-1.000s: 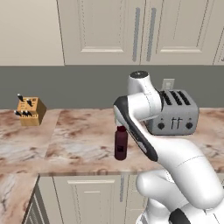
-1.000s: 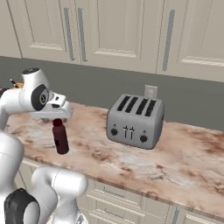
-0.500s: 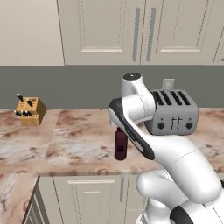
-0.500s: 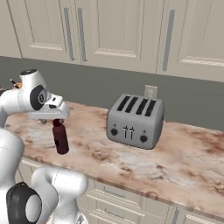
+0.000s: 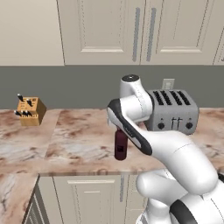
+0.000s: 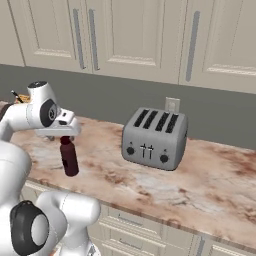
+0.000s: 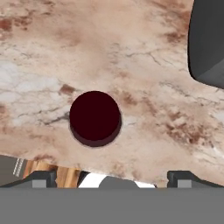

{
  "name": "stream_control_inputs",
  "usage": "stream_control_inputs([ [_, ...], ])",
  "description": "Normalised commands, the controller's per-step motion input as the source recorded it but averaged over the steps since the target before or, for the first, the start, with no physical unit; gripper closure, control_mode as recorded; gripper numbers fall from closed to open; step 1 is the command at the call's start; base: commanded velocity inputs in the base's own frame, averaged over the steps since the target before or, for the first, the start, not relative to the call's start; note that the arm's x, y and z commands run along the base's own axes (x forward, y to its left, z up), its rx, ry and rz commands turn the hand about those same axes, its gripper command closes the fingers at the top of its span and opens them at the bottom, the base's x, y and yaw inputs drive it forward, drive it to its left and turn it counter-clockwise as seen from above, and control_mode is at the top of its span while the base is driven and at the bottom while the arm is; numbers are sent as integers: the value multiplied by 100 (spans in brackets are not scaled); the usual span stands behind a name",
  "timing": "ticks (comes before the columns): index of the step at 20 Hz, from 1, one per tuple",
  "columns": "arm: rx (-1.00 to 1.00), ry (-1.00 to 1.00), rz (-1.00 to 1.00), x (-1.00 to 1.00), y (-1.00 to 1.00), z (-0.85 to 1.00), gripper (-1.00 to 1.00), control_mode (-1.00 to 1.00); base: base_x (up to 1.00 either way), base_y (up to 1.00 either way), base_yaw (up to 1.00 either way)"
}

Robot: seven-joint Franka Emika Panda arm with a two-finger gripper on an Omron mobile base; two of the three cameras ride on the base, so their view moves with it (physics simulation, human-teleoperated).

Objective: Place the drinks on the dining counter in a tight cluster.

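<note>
A rendered kitchen. A marbled brown-and-cream stone counter (image 5: 78, 144) runs across the middle of the left base view, with cream panelled cabinet doors below it and a grey wall strip behind. Above that strip, tall cream upper cabinets (image 5: 140, 30) with long metal handles span the top of the frame. In the right base view the same counter (image 6: 200, 185) slopes from middle left to lower right.

A dark maroon bottle (image 5: 120, 144) stands upright near the centre of the left base view, close to the counter's front edge. In the right base view the bottle (image 6: 68, 157) sits at middle left. From the hand view it is seen from straight above as a dark round cap (image 7: 95, 117), slightly left of centre, on bare stone.

The white arm bends over the bottle, and the gripper (image 6: 61, 136) hangs directly above its cap. In the hand view the two dark finger tips (image 7: 41, 178) stand far apart at the bottom edge, so the jaws are wide open and grip nothing.

A silver four-slot toaster (image 5: 173, 111) rests at middle right of the left base view, against the grey wall below a small outlet plate. A wooden knife block (image 5: 30, 111) sits at middle left of that view.
</note>
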Motion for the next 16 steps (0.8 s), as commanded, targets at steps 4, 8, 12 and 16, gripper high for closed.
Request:
stream_control_inputs([
  [4, 4, 0, 0, 26, 3, -15, -100, -100, 0, 0, 0],
  [8, 0, 0, 0, 23, 5, -22, -100, -100, 0, 0, 0],
  [12, 1, 0, 0, 12, 9, -17, -100, -100, 0, 0, 0],
  [16, 4, 0, 0, 8, 7, -14, -100, -100, 0, 0, 0],
])
